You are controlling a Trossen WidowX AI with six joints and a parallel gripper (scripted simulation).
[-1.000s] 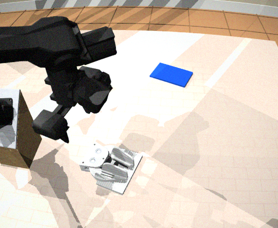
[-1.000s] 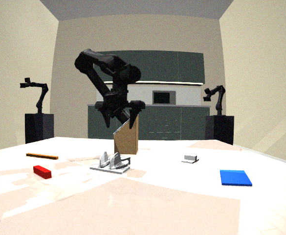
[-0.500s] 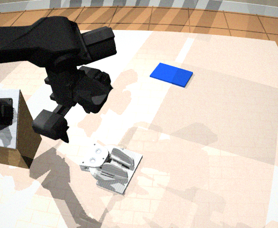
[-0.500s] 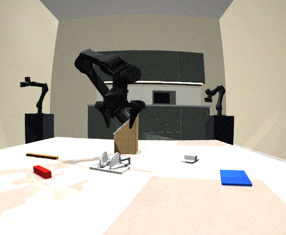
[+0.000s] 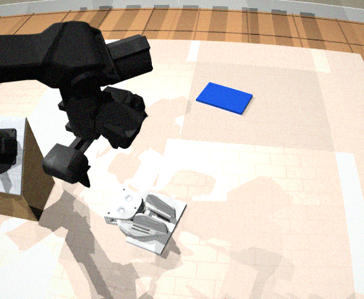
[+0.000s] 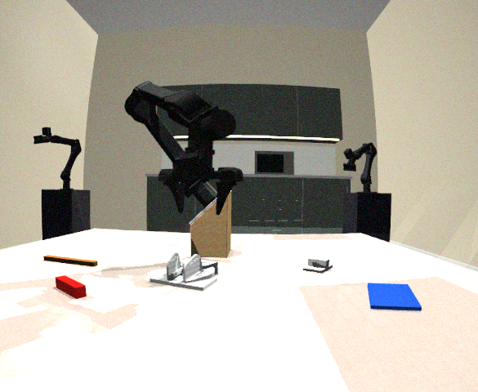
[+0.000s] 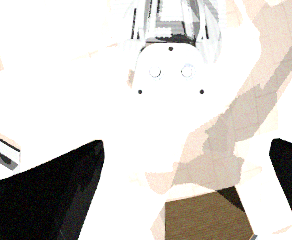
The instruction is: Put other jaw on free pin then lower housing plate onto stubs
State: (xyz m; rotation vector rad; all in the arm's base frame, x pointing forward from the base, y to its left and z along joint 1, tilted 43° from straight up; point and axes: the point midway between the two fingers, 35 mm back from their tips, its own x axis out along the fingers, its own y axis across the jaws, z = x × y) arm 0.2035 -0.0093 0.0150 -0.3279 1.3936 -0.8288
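Observation:
The gripper assembly stands on its light base plate. Its two grey jaws stand side by side, roughly parallel. The white housing plate lies over the jaws' rear ends, with two round stub ends showing in it. It looks about level. The pins and gear teeth under it are hidden, so meshing cannot be told. My gripper is wide open and empty, well above the table and back from the assembly, touching nothing.
A slanted wooden block stands behind the assembly. A blue plate, a small grey block, a red block and an orange bar lie apart from it.

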